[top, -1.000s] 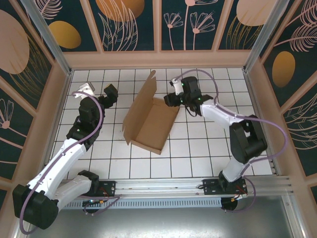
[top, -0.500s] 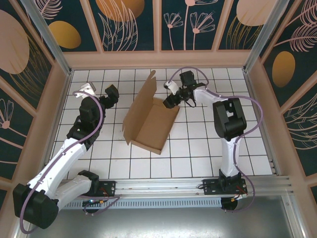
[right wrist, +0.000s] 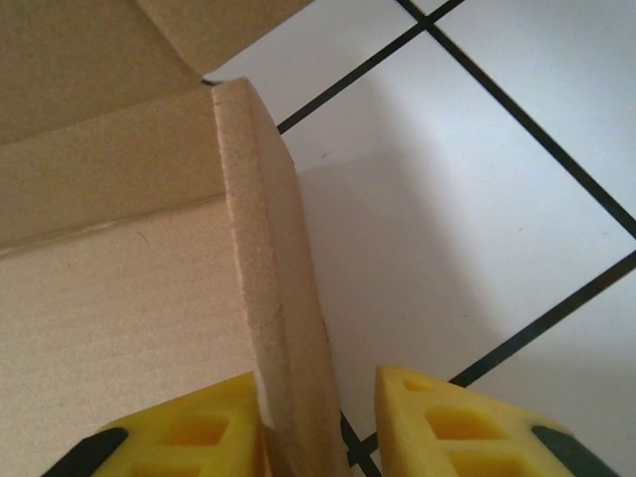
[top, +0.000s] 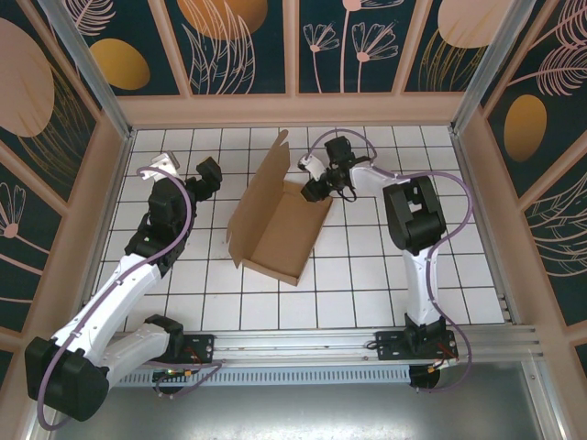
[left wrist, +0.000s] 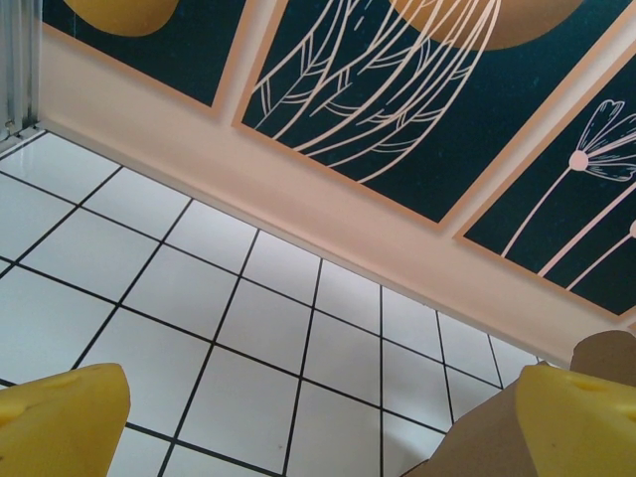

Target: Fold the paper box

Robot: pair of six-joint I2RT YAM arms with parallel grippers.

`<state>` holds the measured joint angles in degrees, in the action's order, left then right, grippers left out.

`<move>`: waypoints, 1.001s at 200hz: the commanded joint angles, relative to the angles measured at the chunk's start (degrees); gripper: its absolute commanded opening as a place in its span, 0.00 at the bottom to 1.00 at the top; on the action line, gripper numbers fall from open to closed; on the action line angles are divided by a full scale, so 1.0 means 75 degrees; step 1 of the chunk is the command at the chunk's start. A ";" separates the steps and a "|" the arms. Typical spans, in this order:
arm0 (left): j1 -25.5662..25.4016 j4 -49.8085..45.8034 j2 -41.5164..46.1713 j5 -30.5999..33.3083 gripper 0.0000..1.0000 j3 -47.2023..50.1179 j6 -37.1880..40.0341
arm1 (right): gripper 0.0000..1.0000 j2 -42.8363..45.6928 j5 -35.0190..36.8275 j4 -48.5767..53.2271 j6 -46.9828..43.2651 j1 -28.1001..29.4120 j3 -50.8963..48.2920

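Starting at 9 o'clock in the top view, the left gripper [top: 207, 174] hangs over the tiles [top: 367, 266], a little apart from the box. Its wrist camera shows both yellow fingers [left wrist: 60, 422] spread wide with nothing between them, and a brown edge of the box pokes in at 5 o'clock.

The box [top: 275, 225] lies mid-table, partly formed. Its base is flat on the tiles and its long axis runs roughly from 7 to 1 o'clock. The lid panel along its left side stands up, reaching toward 12 o'clock.

The right gripper [top: 310, 190] sits at the box's far right corner, at about 1 o'clock from the box's middle. In its wrist view the yellow fingers [right wrist: 189, 427] straddle the upright far end wall [right wrist: 283, 318]. The inner finger lies against the cardboard and a narrow gap shows beside the outer one, so the jaws look slightly parted rather than clamped.

That straddle is what the next move turns on. The wall runs away from the right gripper, across the box's short side, so the right arm is placed to pinch it and fold or steady it. My judgement is that the left arm, nearer the raised lid, is better placed to bring that panel over. The task looks roughly midway, with the walls partly up and the lid not closed.
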<state>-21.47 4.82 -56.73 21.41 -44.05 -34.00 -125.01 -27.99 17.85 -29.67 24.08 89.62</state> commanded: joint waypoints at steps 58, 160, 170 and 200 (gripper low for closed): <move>0.0016 -0.0033 0.0146 -0.0049 0.98 -0.0069 -0.0064 | 0.04 0.0645 0.2178 -0.0936 0.0181 0.0421 -0.1186; 0.0016 -0.0033 0.0184 -0.0101 0.99 -0.0084 -0.0125 | 0.00 0.1584 0.6683 -0.2926 -0.0402 0.1114 -0.3260; 0.0015 -0.0033 0.0193 -0.0102 0.99 -0.0091 -0.0119 | 0.00 0.1564 0.6689 -0.2950 -0.0373 0.1109 -0.3295; 0.0013 -0.0045 0.0227 -0.0076 0.99 -0.0073 -0.0120 | 0.09 0.1660 0.6419 -0.2987 0.0407 0.1069 -0.3313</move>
<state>-21.47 4.80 -56.14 21.19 -44.05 -34.20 -113.30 12.64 -4.80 -27.94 32.62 65.87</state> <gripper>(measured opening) 0.987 0.101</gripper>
